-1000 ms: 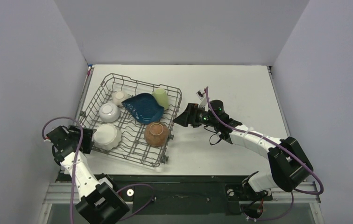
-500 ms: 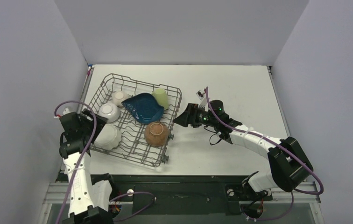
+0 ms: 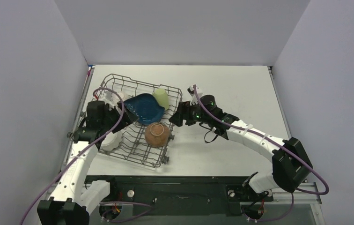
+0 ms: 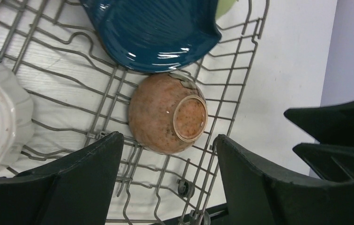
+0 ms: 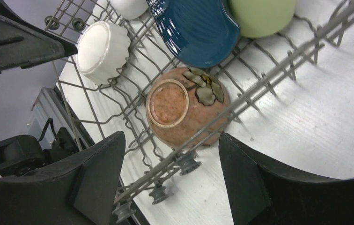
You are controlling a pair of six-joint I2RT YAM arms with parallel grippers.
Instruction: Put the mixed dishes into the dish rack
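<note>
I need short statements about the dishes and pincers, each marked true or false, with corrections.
1. The brown bowl lies in the dish rack, foot ring showing. True.
2. The dark blue dish sits outside the rack. False: the dark blue dish lies inside.
3. The left pincer and the right pincer are open and empty. True.
4. The right pincer holds the light green mug. False: the mug rests in the rack.
</note>
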